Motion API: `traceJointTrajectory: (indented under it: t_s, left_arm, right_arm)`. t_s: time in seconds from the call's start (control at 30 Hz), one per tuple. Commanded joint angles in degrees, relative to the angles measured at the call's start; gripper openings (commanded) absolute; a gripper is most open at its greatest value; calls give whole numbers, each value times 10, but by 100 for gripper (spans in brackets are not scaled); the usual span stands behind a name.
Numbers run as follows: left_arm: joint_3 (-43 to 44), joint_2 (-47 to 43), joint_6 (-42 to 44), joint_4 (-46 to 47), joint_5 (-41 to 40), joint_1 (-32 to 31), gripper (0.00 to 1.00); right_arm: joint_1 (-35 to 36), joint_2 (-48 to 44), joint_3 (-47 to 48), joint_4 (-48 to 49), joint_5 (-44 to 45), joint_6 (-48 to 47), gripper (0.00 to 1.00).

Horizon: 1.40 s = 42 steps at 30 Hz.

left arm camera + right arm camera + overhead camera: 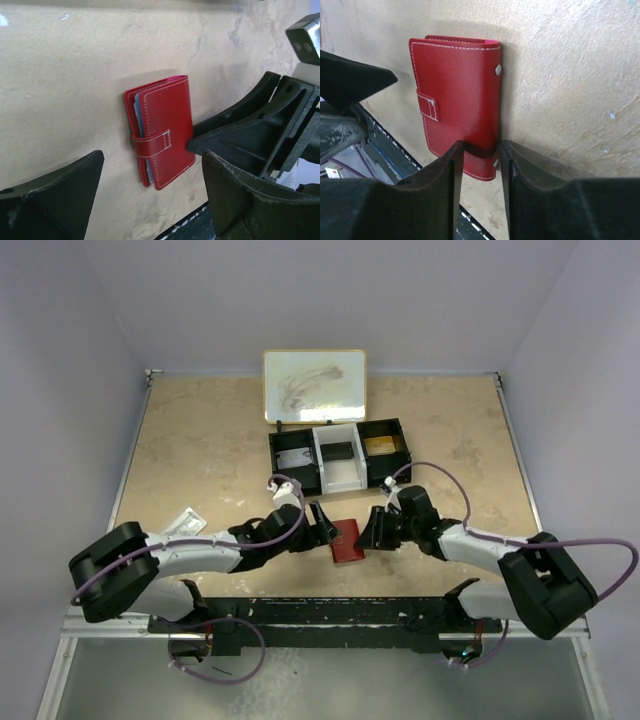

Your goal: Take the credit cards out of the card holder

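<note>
A small red folding card holder (162, 131) lies flat and shut on the tan stone-look table (200, 450). It sits between the two arms, a little beyond the long black tray (298, 433). Its little red tab is closed over the front. The left gripper (152, 156) is spread wide near the tab side and does not touch the card holder. The right gripper (481, 150) has its fingers close together at the edge with the silver studs. I cannot tell if it is pinching.
</note>
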Motion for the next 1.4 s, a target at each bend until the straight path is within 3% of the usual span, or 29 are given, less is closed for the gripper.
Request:
traceJointTrajectory:
  t_s: [0.0,0.17,0.33,0.63,0.9,1.1,1.37]
  left_arm:
    - [-14,45,-35,132,-13,-11,76]
    - [-55,74,-48,177,-49,-29,74]
    - [-112,101,-74,280,-47,-35,68]
    - [-122,87,-100,311,-103,-73,57]
    - [-62,29,-57,218,-131,-91,40]
    - [-26,-28,-36,61,-165,-99,27]
    - [-26,-54,-17,40,-161,-99,22]
  right_arm:
    - [3,35,-9,61,-11,-9,34]
    - [5,79,-41,140,-14,7,25]
    - [7,131,-67,209,-37,21,23]
    - [14,172,-88,279,-49,39,24]
    - [17,154,-104,336,-84,53,26]
    - [20,111,-93,334,-94,68,28]
    - [26,97,-67,306,-108,61,31]
